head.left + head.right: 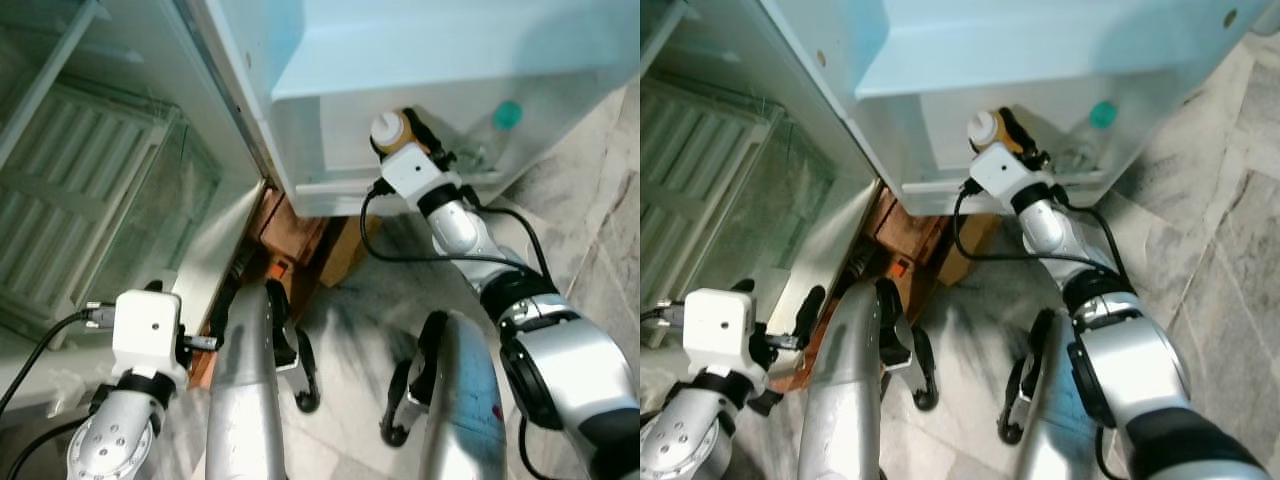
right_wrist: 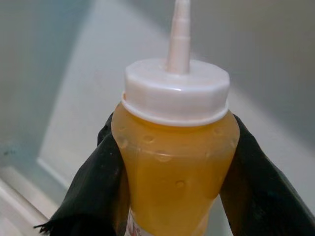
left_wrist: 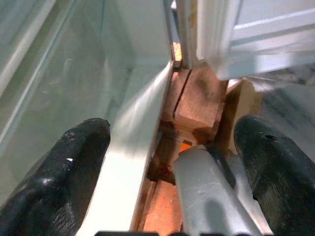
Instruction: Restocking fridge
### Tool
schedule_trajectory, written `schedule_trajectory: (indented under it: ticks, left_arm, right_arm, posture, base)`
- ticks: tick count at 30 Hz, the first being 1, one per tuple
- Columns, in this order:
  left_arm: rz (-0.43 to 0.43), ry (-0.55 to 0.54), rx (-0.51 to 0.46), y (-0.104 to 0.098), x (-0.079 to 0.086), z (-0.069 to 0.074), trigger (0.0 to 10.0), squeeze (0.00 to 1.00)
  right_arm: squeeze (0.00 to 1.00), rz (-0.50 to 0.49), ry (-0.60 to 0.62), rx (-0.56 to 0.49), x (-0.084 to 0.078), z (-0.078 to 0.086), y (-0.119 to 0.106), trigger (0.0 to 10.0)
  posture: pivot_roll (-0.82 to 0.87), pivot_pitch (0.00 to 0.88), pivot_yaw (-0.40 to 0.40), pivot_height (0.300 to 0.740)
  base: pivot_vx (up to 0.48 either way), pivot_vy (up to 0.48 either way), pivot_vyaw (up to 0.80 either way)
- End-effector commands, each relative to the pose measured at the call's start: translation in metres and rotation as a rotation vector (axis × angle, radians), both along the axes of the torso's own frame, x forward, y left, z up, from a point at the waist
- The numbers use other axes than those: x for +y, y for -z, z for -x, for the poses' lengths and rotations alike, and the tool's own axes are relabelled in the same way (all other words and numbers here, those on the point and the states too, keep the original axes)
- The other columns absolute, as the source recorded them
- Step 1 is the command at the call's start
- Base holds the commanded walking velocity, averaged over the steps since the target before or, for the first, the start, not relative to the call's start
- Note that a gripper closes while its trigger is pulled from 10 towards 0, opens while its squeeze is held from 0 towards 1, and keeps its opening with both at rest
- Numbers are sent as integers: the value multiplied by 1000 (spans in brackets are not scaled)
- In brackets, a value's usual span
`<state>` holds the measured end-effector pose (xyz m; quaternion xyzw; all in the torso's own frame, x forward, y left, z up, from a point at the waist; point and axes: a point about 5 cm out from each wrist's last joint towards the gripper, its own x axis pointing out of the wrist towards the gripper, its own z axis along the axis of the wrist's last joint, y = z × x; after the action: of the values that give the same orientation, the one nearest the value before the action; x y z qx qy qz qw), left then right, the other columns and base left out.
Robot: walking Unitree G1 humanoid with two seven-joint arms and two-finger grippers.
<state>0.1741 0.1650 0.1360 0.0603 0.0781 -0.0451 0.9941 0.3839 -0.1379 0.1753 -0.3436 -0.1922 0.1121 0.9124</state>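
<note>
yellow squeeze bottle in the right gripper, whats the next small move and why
Probably lower it onto the door shelf and open. The right gripper clamps the yellow squeeze bottle upright inside that shelf, beside a green-capped bottle.

Right arm stretched forward, wrist high, right gripper [image 2: 174, 162] clamped with both black fingers [image 2: 93, 191] pressed against what it holds. Left arm low by the body, left gripper [image 3: 172, 162] fingers spread wide, holding nothing.
</note>
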Motion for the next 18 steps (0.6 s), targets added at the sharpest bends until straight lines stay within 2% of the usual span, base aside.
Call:
schedule_trajectory:
  ticks: [1, 11, 12, 13, 14, 15, 18]
  left_arm:
    - [-17, -19, 38, 4, 3, 6, 10000, 0]
    - [-14, -12, 32, 5, 1, 0, 10000, 0]
    - [-13, -10, 30, 5, 1, -1, 10000, 0]
    - [-13, -9, 29, 5, 1, -1, 10000, 0]
    - [-13, -8, 29, 5, 0, -2, 10000, 0]
    - [-12, -7, 28, 6, 0, -3, 10000, 0]
    - [-15, -2, 24, 6, -1, -5, 10000, 0]
  right_arm:
    - [0, -46, 52, 128, -10, 5, 27, 10000]
    - [0, -151, 100, 189, -23, 3, 28, 10000]
    - [325, -172, 104, 198, -24, 3, 28, 10000]
    - [325, -186, 107, 204, -25, 3, 29, 10000]
    - [792, -201, 113, 209, -26, 3, 29, 10000]
    - [1000, -239, 138, 219, -30, 2, 29, 10000]
    - [1000, -374, 176, 251, -35, 2, 31, 10000]
  posture:
    - [295, 449, 114, 565]
    - [281, 439, 113, 565]
    - [280, 439, 113, 565]
    - [280, 439, 113, 565]
    - [280, 436, 113, 565]
    - [280, 432, 113, 565]
    - [279, 428, 114, 565]
  base:
    - [0, 0, 0]
    - [0, 0, 0]
    - [0, 0, 0]
    - [0, 0, 0]
    - [0, 0, 0]
    - [0, 0, 0]
    - [0, 0, 0]
